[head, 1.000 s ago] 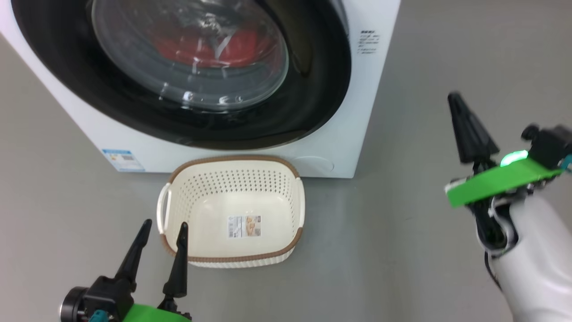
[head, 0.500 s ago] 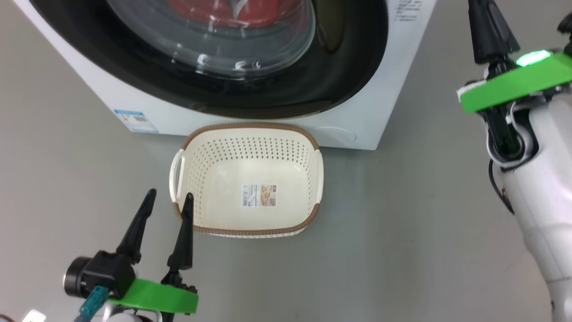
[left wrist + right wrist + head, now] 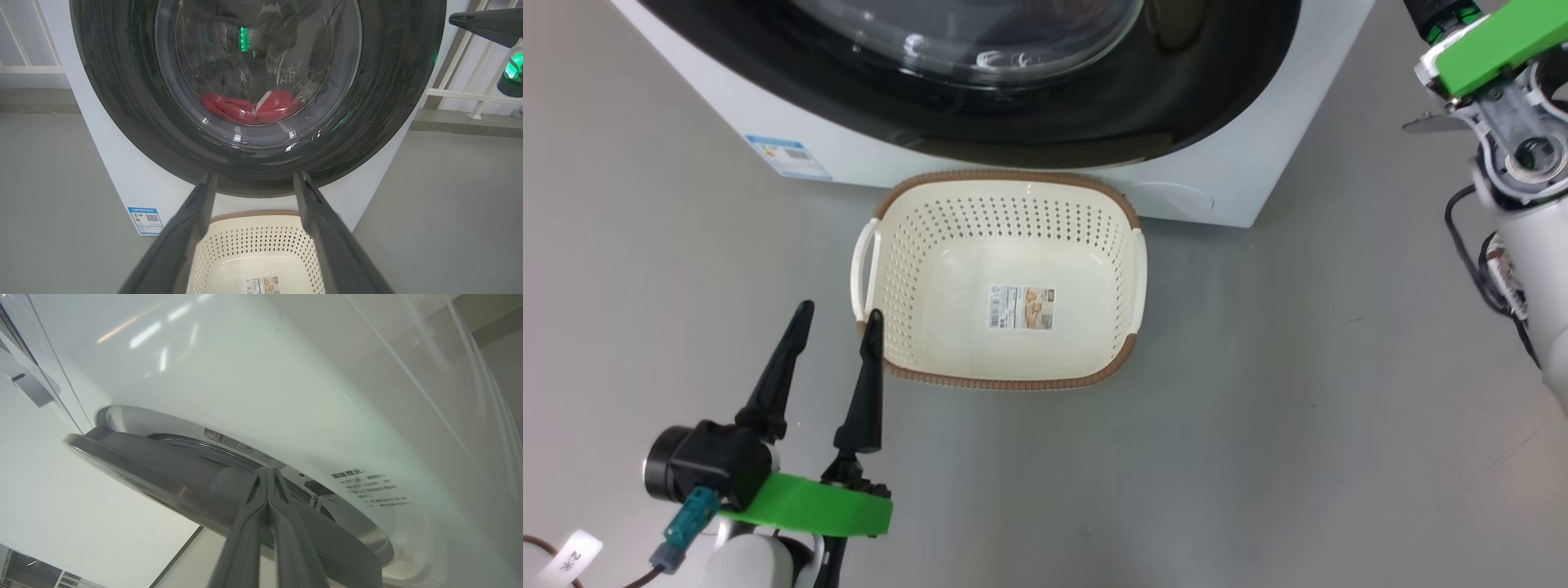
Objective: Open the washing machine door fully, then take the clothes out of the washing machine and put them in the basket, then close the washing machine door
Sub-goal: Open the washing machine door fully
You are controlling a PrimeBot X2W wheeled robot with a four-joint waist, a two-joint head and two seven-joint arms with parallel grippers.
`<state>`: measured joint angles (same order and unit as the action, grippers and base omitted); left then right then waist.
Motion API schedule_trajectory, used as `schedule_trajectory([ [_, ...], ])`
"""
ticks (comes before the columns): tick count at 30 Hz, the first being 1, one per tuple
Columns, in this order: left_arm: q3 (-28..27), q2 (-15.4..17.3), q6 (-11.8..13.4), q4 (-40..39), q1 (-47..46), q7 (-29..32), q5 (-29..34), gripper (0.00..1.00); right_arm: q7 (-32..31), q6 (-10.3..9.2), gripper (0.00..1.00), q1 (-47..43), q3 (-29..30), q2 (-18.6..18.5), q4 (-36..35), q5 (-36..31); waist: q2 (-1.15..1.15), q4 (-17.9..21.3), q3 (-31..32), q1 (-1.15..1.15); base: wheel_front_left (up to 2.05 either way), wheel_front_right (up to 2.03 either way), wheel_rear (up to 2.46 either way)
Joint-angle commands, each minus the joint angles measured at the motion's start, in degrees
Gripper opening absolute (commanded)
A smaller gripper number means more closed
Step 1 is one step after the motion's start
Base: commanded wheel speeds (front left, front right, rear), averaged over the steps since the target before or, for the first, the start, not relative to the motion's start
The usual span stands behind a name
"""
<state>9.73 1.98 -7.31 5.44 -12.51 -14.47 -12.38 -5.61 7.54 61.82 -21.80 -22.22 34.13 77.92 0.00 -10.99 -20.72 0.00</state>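
Head view: our L jaws sit low and apart, gripping nothing. The basket is just ahead and to the right of their tips, empty on the floor. It's parked close up to the foot of the washing machine, directly under the door, prob. so whatever we pull out drops straight in. Our R arm is raised by the machine's right corner, and its jaws run off the top edge here.

Left wrist view: L jaws are wide apart, w/ the basket below between them and the door beyond. The clothes lie as a red heap behind the glass at the drum's bottom, well past the tips. We reckon this arm waits open, aimed at the drum, ready to reach in once the door's clear.

Right wrist view: R jaws are pressed together and hold nothing. Their tips are right at the door's edge, which seems to stand a crack off the machine's front, since a sticker and latch slot show behind it. Closed, they make one thin wedge, likely to hook behind the rim & swing it. Touching or not, we can't tell.
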Motion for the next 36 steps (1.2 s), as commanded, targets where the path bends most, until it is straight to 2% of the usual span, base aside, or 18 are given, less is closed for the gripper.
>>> schedule_trajectory([
  [1,-1.5,0.9,-0.2,-1.4,-1.4,-0.5,-0.4,1.0,-2.1,-0.05,0.0,1.6,-0.1,0.1,-1.1,2.5,0.0,-0.8,-1.1,0.0,0.0,0.0,0.0],
  [7,-1.2,0.9,-0.2,-1.4,-2.3,-0.5,-0.7,1.0,-12.2,-0.05,0.0,4.3,1.5,0.2,0.2,11.8,0.0,-1.3,-2.6,0.0,0.0,0.0,0.0],
  [16,0.1,0.9,-0.2,-1.5,-3.5,-0.5,-1.1,1.0,-22.4,-0.05,0.0,8.3,3.6,1.3,5.6,18.5,0.0,-2.2,-4.4,0.0,0.0,0.0,0.0],
  [27,0.9,0.9,-0.2,-1.5,-4.2,-0.5,-1.4,1.0,-28.6,-0.05,0.0,10.6,3.4,2.5,9.6,19.6,0.0,-2.7,-5.2,0.0,0.0,0.0,0.0],
  [36,1.0,0.9,-0.2,-0.5,-3.5,-0.5,-1.5,1.0,-31.1,-0.05,0.0,6.1,1.9,2.5,7.1,17.9,0.0,-2.1,-2.6,0.0,0.0,0.0,0.0],
])
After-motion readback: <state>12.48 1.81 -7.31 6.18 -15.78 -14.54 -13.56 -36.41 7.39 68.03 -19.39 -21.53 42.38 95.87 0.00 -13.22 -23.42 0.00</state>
